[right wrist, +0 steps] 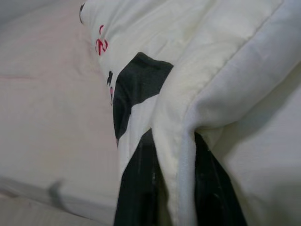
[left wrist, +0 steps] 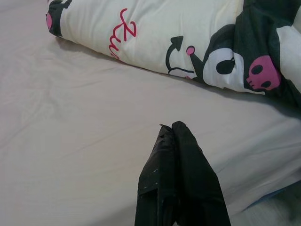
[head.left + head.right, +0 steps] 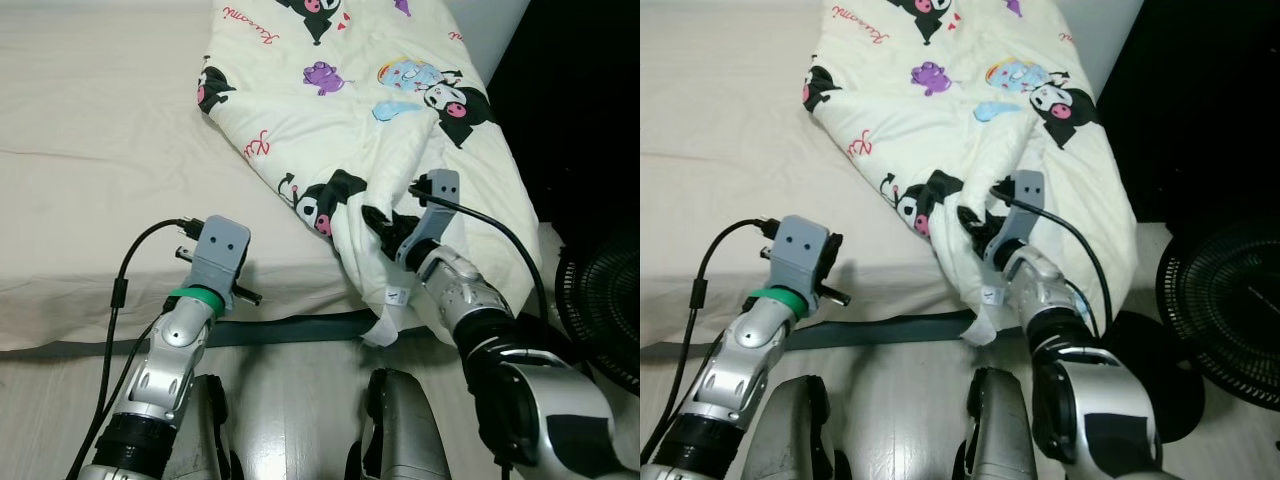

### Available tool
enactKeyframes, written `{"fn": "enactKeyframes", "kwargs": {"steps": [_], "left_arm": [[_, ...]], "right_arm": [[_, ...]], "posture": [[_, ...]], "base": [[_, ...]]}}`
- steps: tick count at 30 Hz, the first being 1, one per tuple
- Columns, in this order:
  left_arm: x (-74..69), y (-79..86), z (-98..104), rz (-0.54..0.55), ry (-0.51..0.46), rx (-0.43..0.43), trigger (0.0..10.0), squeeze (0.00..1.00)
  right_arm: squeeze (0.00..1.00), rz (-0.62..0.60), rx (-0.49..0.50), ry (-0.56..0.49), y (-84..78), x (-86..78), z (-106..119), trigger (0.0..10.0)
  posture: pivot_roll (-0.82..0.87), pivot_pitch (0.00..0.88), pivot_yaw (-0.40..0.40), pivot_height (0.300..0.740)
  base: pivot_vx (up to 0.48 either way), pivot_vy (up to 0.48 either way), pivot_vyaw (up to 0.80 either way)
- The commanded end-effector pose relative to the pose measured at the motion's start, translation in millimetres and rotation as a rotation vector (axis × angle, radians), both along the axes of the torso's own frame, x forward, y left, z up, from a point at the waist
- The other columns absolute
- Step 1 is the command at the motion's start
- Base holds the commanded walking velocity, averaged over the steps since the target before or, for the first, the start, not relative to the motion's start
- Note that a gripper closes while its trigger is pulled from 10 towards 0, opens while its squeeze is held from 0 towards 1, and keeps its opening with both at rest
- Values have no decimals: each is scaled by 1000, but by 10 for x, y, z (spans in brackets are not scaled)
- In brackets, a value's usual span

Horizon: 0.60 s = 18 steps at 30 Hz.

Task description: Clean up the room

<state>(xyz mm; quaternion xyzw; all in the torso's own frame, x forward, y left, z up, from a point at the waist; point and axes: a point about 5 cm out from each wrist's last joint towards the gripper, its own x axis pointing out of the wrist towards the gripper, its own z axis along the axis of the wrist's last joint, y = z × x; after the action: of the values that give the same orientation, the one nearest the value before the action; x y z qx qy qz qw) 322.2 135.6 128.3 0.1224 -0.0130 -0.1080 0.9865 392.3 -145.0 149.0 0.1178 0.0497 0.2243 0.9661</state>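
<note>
2 black fingers [image 1: 136, 188] of the right gripper [image 3: 385, 235] pinch the blanket [image 3: 400, 130] edge hanging off the bed [image 3: 90, 150], left gripper [image 2: 176, 141] pressed together beside it, so a sharp tug could slip that thin fold free.

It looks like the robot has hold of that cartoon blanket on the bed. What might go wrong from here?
The right gripper pinches only a thin fold at the edge of the blanket, so the cloth may slip out when it pulls. Most of the blanket lies on the bed, its right edge near the fan; a tug could drag it to the floor or against the fan. The left gripper is shut and holds nothing, so it gives no help.
</note>
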Motion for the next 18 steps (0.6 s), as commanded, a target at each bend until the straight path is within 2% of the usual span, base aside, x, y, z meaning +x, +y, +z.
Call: {"fn": "enactKeyframes", "kwargs": {"steps": [1, 2, 4, 5, 7, 8, 9, 10, 11, 12, 13, 14, 17, 18], "left_arm": [[-14, -16, -72, -9, 34, 4, 10000, 0], [-12, -19, -64, -11, 32, 3, 10000, 0], [0, -17, -31, -12, 23, -1, 10000, 0], [0, -17, -31, -12, 23, -1, 10000, 0], [38, 28, 76, -2, -9, -15, 10000, 0], [38, 28, 76, -2, -9, -15, 10000, 0], [54, 56, 127, 4, -23, -22, 10000, 0], [54, 56, 127, 4, -23, -22, 10000, 0], [69, 88, 186, 9, -41, -27, 10000, 0], [85, 127, 254, 15, -62, -32, 10000, 0], [85, 127, 254, 15, -62, -32, 10000, 0], [99, 167, 314, 25, -83, -34, 10000, 0], [122, 229, 409, 49, -124, -24, 10000, 0], [125, 226, 432, 45, -138, -13, 10000, 0]], "right_arm": [[0, 138, -106, -38, 164, -38, -18, 0], [0, 322, -182, -98, 367, -91, 14, 0], [0, 600, -263, -157, 637, -228, 2, 0], [0, 600, -263, -157, 637, -228, 2, 0], [0, 877, -296, -161, 818, -468, -126, 0], [0, 877, -296, -161, 818, -468, -126, 0], [0, 989, -308, -157, 874, -588, -183, 0], [0, 989, -308, -157, 874, -588, -183, 0], [0, 1078, -328, -146, 902, -704, -244, 0], [0, 1147, -354, -125, 900, -811, -314, 4039], [0, 1147, -354, -125, 900, -811, -314, 4039], [0, 1194, -369, -97, 885, -892, -371, 10000], [0, 1196, -375, -74, 831, -944, -427, 10000], [0, 1155, -345, -74, 808, -919, -420, 10000]], "posture": [[72, 131, 43, 542], [71, 128, 42, 542], [73, 129, 39, 542], [73, 129, 39, 542], [72, 131, 34, 542], [72, 131, 34, 542], [72, 131, 34, 542], [72, 131, 34, 542], [67, 132, 32, 542], [65, 133, 32, 542], [65, 133, 32, 542], [62, 134, 31, 542], [60, 134, 30, 542], [59, 136, 30, 542]], "base": [[0, 0, 0], [0, 0, 0], [0, 0, 0], [0, 0, 0], [0, 0, 0], [0, 0, 0], [0, 0, 0], [0, 0, 0], [0, 0, 0], [0, 0, 0], [0, 0, 0], [0, 0, 0], [0, 0, 0], [0, 0, 0]]}}
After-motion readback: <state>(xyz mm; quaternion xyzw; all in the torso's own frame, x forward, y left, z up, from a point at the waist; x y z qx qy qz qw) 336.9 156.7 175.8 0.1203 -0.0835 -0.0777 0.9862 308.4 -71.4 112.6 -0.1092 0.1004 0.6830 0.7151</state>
